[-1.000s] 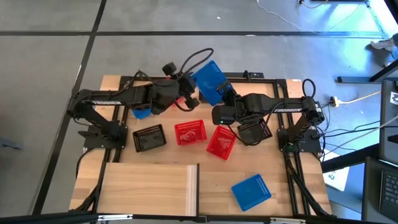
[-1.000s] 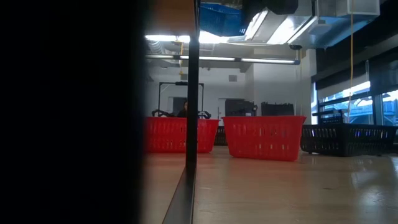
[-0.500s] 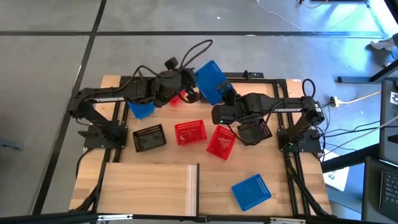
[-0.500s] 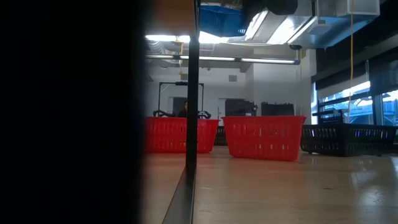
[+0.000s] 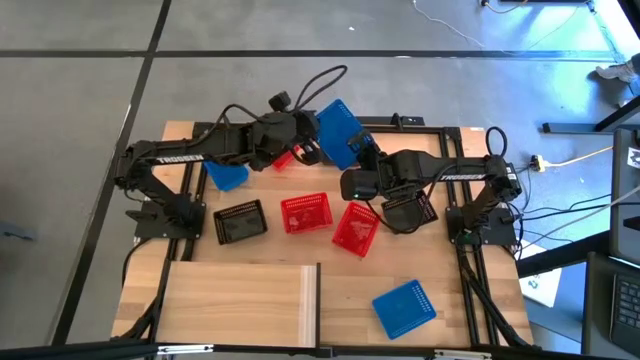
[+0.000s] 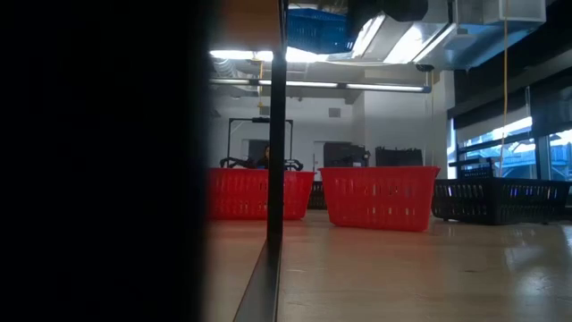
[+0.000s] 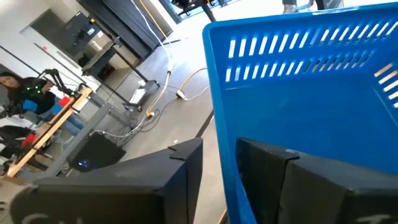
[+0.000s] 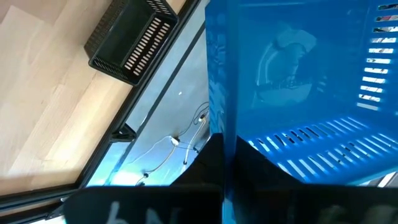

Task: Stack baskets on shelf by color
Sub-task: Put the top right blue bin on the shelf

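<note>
A blue basket (image 5: 338, 130) hangs in the air over the table's far middle, between my two grippers; its underside shows at the top of the low view (image 6: 313, 25). My left gripper (image 5: 308, 147) is closing on its left side, my right gripper (image 5: 366, 157) is shut on its right side. On the table stand another blue basket (image 5: 226, 176), a red basket (image 5: 284, 159) under the left arm, two red baskets (image 5: 305, 213) (image 5: 355, 228), and two black baskets (image 5: 240, 221) (image 5: 410, 210). A third blue basket (image 5: 405, 307) lies bottom up near the front edge. The pale shelf (image 5: 235, 300) lies at the front left. My left gripper has the blue basket's side wall near the rim (image 7: 222, 143), one finger (image 7: 273, 180) inside the basket and one (image 7: 180, 180) outside. The basket is lifted clear of the table. My right gripper pinches another wall of the same basket by its edge (image 8: 225, 124); one finger (image 8: 208, 165) shows on each side of the wall. The basket is clear of the table and tilted.
The black frame rails (image 5: 470, 290) run along the table's sides. Free tabletop lies at the front between the shelf and the overturned blue basket. In the low view a dark panel (image 6: 98, 161) blocks the left half. A person (image 7: 12, 87) sits far off in the room.
My left gripper has barely moved; it was already at the held blue basket's wall. The right arm and the basket have stayed almost where they were.
</note>
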{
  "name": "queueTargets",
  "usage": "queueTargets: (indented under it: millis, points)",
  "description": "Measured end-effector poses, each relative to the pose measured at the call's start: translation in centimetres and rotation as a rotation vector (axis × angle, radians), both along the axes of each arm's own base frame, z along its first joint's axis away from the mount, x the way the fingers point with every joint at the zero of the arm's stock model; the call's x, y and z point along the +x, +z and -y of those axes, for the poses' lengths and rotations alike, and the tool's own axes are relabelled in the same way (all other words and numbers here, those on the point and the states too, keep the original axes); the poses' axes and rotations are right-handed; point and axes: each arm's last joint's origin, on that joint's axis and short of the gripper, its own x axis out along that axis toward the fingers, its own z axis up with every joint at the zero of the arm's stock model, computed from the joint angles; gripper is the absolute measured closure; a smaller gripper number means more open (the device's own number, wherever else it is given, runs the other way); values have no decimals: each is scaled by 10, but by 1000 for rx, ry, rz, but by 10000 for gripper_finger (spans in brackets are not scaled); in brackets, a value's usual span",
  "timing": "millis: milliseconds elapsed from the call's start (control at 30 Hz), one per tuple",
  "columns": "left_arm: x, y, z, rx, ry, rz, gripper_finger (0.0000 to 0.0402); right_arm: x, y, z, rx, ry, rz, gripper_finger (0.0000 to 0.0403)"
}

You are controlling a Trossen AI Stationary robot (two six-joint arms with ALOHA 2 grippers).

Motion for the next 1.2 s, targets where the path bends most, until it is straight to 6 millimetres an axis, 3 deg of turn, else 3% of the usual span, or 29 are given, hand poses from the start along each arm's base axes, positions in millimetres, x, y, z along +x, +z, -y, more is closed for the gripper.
queueTargets:
  millis: [200, 600, 933, 1200]
  points:
    - [0, 1, 0, 40, -18, -50, 393, 0, 0, 0, -2, 0, 4, 402]
    - [-1, 1, 0, 45, -3, -57, 400, 11, 3, -2, 43, 11, 128, 366]
    - [-1, -1, 1, 50, 4, -80, 401, 11, 3, -4, 63, 28, 126, 336]
    - [-4, -8, 1, 11, 12, -132, 401, 9, 7, -23, 60, 82, 141, 335]
